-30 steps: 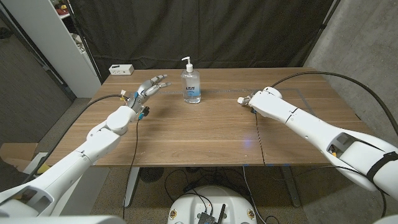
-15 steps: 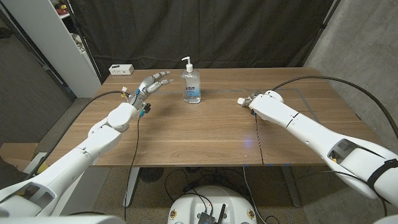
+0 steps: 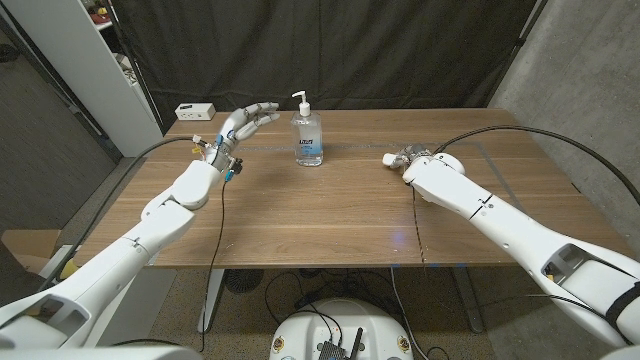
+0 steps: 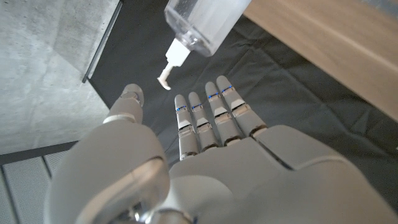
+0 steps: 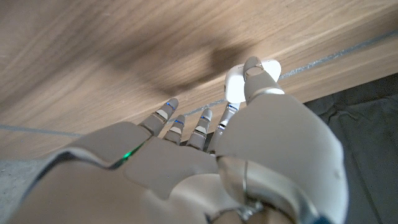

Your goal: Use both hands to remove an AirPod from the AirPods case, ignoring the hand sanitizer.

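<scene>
My right robot hand (image 5: pixel 249 143) holds the white earbud case (image 5: pixel 239 81) just above the desk (image 3: pixel 330 200), between thumb and finger; my left robot hand (image 3: pixel 243 126) hovers spread beside the sanitizer bottle (image 3: pixel 308 135).

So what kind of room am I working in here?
Probably a lab or test bay, not a home: black curtain behind the wooden table, a bare concrete wall, and loose cables under the table.
</scene>
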You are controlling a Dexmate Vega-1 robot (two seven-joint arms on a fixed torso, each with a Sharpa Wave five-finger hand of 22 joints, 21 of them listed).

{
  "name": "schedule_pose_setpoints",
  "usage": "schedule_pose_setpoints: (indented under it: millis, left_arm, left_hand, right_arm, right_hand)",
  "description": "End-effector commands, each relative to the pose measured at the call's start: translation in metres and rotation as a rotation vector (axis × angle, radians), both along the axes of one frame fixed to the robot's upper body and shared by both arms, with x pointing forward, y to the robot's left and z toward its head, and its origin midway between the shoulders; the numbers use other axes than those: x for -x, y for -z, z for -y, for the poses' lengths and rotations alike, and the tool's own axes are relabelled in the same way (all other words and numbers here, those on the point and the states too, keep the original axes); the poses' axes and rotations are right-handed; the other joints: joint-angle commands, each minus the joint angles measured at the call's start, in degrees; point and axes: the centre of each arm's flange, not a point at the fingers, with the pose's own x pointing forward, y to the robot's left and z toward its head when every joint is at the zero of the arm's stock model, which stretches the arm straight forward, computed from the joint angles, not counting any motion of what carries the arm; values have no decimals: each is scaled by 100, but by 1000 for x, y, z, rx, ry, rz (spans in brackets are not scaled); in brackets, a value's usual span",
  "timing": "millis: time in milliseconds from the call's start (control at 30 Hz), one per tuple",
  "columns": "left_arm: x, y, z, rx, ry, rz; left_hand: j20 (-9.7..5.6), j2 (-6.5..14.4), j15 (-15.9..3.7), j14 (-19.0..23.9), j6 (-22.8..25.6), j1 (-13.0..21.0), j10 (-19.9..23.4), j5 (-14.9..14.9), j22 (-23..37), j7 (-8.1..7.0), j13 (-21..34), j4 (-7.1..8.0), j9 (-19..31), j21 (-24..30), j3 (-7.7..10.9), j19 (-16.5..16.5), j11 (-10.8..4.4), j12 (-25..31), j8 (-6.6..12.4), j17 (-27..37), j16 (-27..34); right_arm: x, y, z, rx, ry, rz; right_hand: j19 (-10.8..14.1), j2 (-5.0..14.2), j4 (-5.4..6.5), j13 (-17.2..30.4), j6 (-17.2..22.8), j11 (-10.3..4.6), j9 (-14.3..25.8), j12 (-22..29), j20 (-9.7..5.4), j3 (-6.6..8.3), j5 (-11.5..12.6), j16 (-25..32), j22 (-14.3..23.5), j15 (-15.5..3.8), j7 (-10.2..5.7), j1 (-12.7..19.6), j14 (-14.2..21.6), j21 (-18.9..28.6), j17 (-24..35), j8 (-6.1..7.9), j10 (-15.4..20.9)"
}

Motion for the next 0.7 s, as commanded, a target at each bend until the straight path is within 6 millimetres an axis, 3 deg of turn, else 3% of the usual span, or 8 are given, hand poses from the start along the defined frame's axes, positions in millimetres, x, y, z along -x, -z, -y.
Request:
schedule_pose_setpoints:
  millis: [33, 167, 300, 367, 400, 433, 533, 700]
  left_arm:
    - [30, -7, 18, -27, 36, 142]
    - [27, -16, 29, -56, 101, 108]
    - [19, -27, 50, -87, 169, 62]
    - [16, -32, 63, -119, 207, 27]
    - [14, -36, 68, -145, 219, 17]
    - [11, -40, 74, -165, 240, 9]
    - [3, -49, 93, -182, 311, 6]
    - [-9, -62, 127, -223, 385, 24]
  left_hand:
    - [-96, 9, -886, 497, 53, 105, 329, 39, 34, -7, 82, -32, 21, 329, -12, 615, -64, 108, -3, -9, 122]
    - [-101, -31, -890, 607, -41, 88, 408, 36, -53, 9, 138, -14, 28, 519, -30, 1091, -38, 101, -63, -54, 68]
    - [77, -25, -740, 533, -241, 41, 360, 41, -159, 99, 177, 26, 35, 521, -43, 1174, 119, 55, -151, -78, -27]
    - [439, -30, -508, 75, -452, 17, 93, 53, -288, 130, 227, 43, 50, 288, -61, 734, 284, -87, -225, -106, -286]
    - [879, -62, -272, -549, -577, 4, -124, 56, -376, 104, 277, 46, 60, -194, -107, -233, 306, -220, -256, -143, -624]
    - [1009, -50, -155, -794, -686, -11, -257, 59, -388, 93, 300, 60, 62, -443, -129, -706, 329, -300, -282, -157, -754]
    - [927, -55, -130, -928, -897, -19, -451, 63, -385, 103, 314, 62, 58, -511, -146, -753, 405, -400, -344, -168, -823]
    - [657, -7, -109, -909, -911, 9, -447, 67, -376, 184, 333, 57, 52, -392, -130, -303, 443, -427, -313, -167, -818]
  right_arm:
    - [31, -13, 4, -2, 17, 119]
    - [44, -18, 8, -20, -12, 177]
    - [60, -23, 13, -19, -23, 230]
    - [69, -25, 16, -14, -34, 264]
    - [73, -26, 17, -5, -40, 278]
    - [77, -27, 18, -2, -42, 291]
    - [88, -31, 23, 11, -55, 328]
    - [103, -35, 30, 29, -72, 387]
  right_hand:
    - [42, 23, -3, 8, 466, -9, 165, -14, -26, -20, 14, 25, 3, -600, 60, -31, 38, 1, 10, 30, 19]
    - [50, 19, 1, 6, 455, 1, 174, -19, -24, -29, 13, 22, 3, -599, 71, -31, 48, -2, 10, 24, 24]
    - [74, 13, 5, 5, 445, -2, 189, -30, -17, -43, 12, 23, 3, -599, 69, -31, 78, 0, 10, 17, 26]
    - [80, 13, 6, 4, 444, 6, 193, -32, -16, -45, 12, 23, 3, -597, 68, -30, 82, 0, 10, 16, 29]
    - [88, 13, 6, 4, 441, 2, 195, -36, -16, -47, 12, 22, 3, -602, 65, -29, 85, 2, 10, 14, 24]
    - [93, 12, 7, 3, 426, 9, 198, -41, -17, -50, 12, 21, 3, -598, 62, -28, 89, 2, 10, 7, 19]
    - [111, 11, 9, 2, 415, 28, 203, -48, -28, -57, 13, 18, 3, -607, 48, -26, 98, 4, 10, -2, 19]
    - [123, 8, 13, 1, 407, 17, 213, -55, -32, -68, 12, 15, 3, -602, 34, -24, 114, 0, 10, -10, 28]
